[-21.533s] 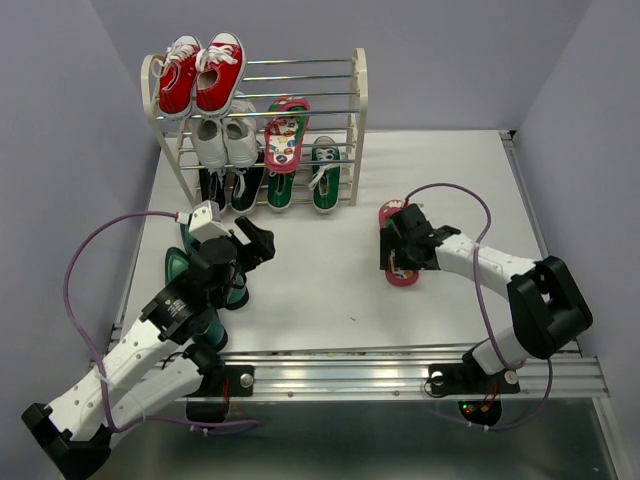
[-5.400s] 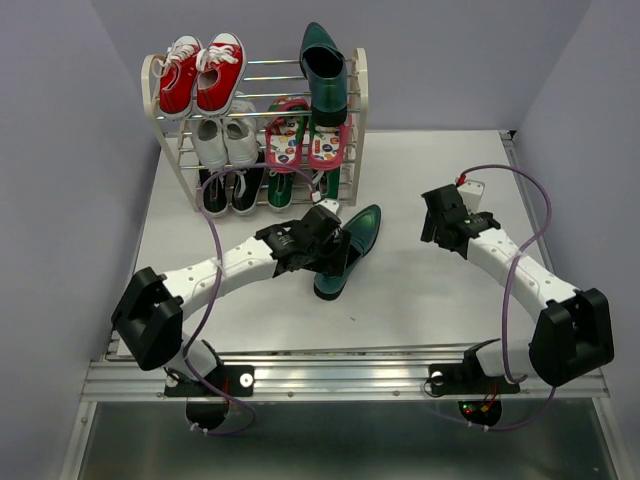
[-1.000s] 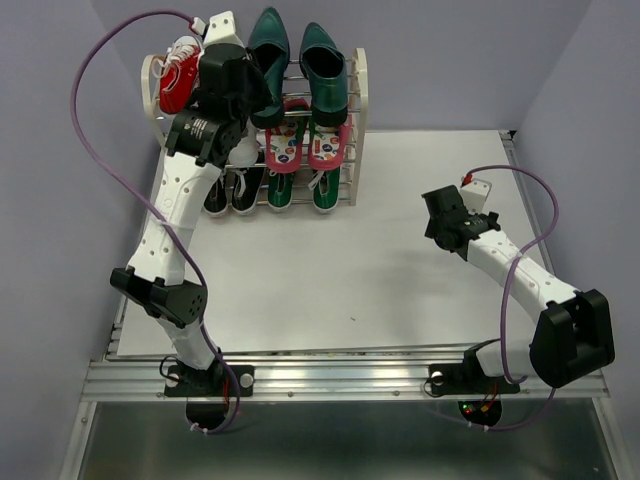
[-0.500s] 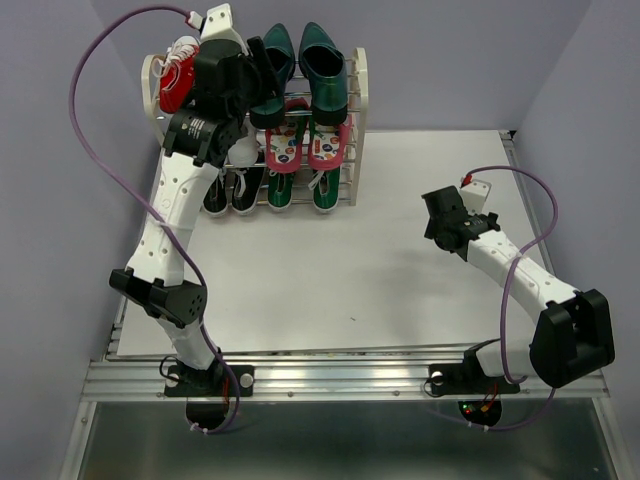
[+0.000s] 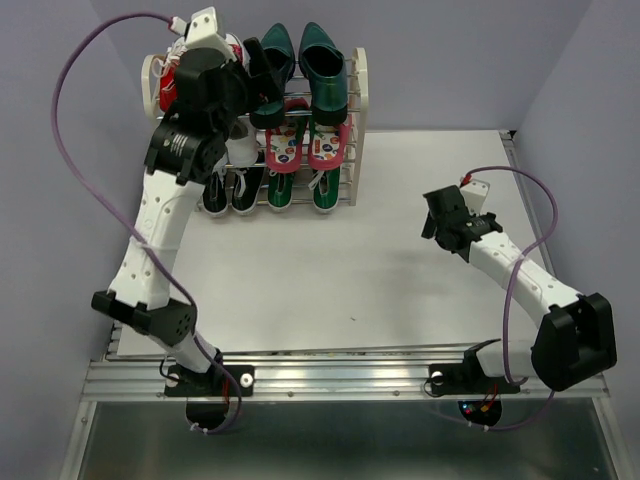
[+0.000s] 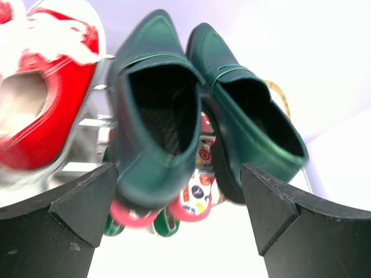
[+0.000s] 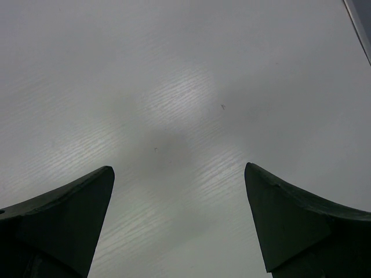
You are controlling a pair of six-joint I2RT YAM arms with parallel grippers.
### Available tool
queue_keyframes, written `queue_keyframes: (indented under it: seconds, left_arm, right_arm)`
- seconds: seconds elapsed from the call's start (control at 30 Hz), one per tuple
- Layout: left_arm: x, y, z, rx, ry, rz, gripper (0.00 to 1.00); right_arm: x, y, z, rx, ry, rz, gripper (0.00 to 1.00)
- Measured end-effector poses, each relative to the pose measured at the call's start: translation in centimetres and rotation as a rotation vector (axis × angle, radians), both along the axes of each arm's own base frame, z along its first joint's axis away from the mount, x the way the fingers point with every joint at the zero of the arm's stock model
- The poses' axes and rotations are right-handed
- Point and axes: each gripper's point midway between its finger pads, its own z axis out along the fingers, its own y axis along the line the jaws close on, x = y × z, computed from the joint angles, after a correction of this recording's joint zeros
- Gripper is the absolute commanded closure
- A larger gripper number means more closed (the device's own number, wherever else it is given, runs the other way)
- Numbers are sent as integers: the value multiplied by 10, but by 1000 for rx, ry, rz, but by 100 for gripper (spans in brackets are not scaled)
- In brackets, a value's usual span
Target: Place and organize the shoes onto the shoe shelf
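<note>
The shoe shelf (image 5: pixel 359 95) stands at the table's back left. Two dark teal high heels (image 5: pixel 325 70) sit side by side on its top tier, toes to the back. The red-pink flip-flops (image 5: pixel 306 142) lie on the tier below, and the green sneakers (image 5: pixel 325 188) below those. My left gripper (image 5: pixel 258 78) is open right behind the left heel (image 6: pixel 153 121), holding nothing; both heels and the flip-flops (image 6: pixel 197 194) show past its fingers (image 6: pixel 81 200). My right gripper (image 5: pixel 438 216) is open and empty over bare table (image 7: pixel 174 104).
Red sneakers (image 6: pixel 35 113) sit on the top tier's left side, mostly hidden by my left arm in the top view. White sneakers (image 5: pixel 240 150) and black sneakers (image 5: pixel 230 195) fill the left of the lower tiers.
My left gripper has drawn back a little from the left heel, which stays on the top tier. The left arm's elbow has shifted left. The right arm has barely moved.
</note>
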Motion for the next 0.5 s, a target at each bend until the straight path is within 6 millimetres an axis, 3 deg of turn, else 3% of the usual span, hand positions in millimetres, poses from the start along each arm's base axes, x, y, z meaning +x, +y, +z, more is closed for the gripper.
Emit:
queue_keyframes:
  seconds: [0.17, 0.23, 0.3, 0.37, 0.43, 0.5]
  left_arm:
    - [-64, 36, 15, -43, -47, 55, 1]
    - [-93, 49, 13, -81, -62, 67, 1]
    - [-125, 64, -2, -135, -100, 83, 1]
    - [-148, 78, -53, -157, -49, 123, 1]
    - [-172, 98, -124, -140, 33, 189, 1]
    - [-175, 105, -176, -114, 125, 237, 1]
  right_arm:
    - [7, 6, 16, 49, -79, 15, 0]
    - [12, 12, 26, 89, -130, 32, 0]
    - [15, 18, 32, 128, -178, 50, 0]
    - [16, 22, 34, 160, -214, 68, 0]
    - [13, 24, 31, 174, -231, 80, 0]
    - [11, 24, 28, 186, -250, 89, 0]
